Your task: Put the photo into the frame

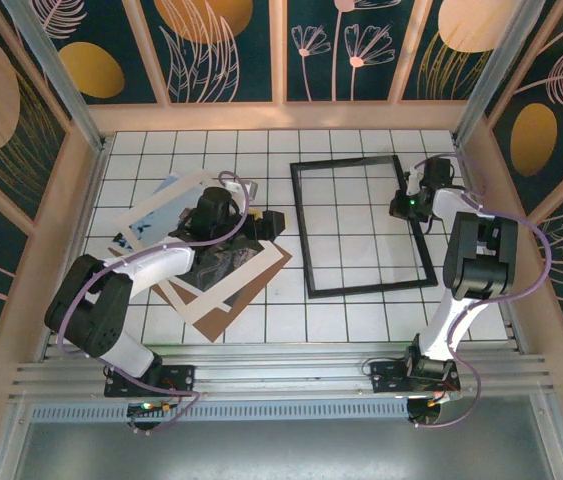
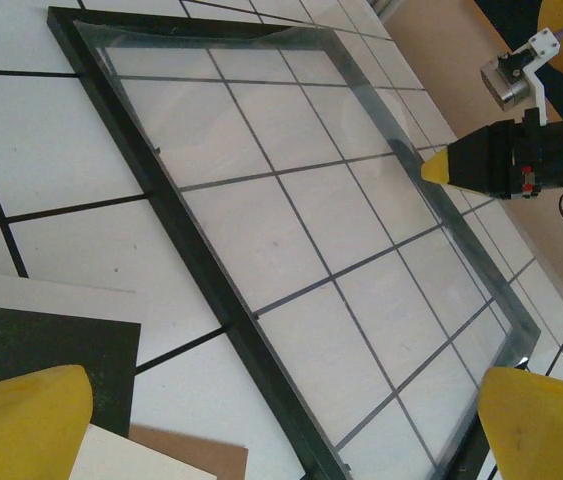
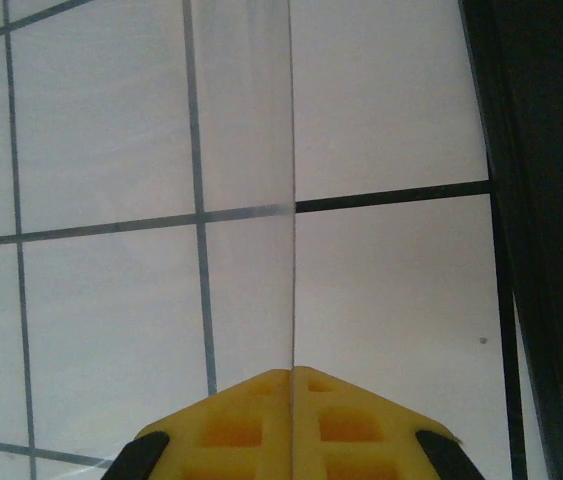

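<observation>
Photo [image 1: 157, 214] | flat on surface [image 1: 361, 320], left of frame [image 1: 302, 230], under left arm | long axis diagonal, sky end far-left | left jaws wide, empty | right jaws pinching clear pane [image 2: 291, 230]

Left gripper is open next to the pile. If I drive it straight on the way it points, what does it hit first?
Most likely the frame at its near rim, or the pane just inside it. Depth is hard to judge from the wrist view.

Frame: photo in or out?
Out: the tiled table shows through the frame; the photo lies apart from it, beneath the left arm.
</observation>
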`<action>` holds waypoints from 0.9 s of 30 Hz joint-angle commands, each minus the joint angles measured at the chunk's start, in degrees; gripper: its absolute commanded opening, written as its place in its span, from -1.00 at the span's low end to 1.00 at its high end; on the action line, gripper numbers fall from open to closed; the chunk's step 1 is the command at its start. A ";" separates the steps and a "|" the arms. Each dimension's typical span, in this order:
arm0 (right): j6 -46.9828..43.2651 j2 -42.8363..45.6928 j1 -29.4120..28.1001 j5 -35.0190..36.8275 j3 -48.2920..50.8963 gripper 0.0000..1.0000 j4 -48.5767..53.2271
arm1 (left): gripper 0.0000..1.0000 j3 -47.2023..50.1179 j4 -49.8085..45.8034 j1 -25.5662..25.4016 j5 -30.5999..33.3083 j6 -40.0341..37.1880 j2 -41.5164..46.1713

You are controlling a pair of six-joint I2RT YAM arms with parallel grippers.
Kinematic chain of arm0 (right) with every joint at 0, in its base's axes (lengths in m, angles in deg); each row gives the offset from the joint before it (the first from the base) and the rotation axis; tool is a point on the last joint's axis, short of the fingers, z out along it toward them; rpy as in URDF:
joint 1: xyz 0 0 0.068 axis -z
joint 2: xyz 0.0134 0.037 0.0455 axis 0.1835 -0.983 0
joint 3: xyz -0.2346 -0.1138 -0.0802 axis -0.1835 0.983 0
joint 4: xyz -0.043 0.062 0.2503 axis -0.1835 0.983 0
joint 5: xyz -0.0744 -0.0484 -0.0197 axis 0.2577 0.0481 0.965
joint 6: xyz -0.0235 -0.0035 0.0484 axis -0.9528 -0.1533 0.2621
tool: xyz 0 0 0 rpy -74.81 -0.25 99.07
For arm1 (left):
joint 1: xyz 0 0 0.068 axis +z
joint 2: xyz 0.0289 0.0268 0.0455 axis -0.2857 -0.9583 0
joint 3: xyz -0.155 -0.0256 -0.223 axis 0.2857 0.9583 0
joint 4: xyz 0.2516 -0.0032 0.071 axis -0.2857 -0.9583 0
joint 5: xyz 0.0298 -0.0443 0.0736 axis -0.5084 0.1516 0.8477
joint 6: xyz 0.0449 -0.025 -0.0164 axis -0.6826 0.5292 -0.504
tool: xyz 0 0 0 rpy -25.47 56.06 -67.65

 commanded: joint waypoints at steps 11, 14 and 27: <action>-0.59 -1.45 0.50 1.49 -2.73 -1.00 0.01 | 0.97 -1.26 -0.65 -0.33 -0.19 -1.55 -0.93; -0.65 -1.64 0.38 1.42 -2.92 -1.00 0.09 | 0.97 -1.28 -0.65 -0.30 -0.20 -1.55 -0.95; -1.18 -1.44 0.37 2.37 -3.09 -1.00 0.53 | 0.97 -1.13 -0.59 -0.35 0.09 -1.64 -1.21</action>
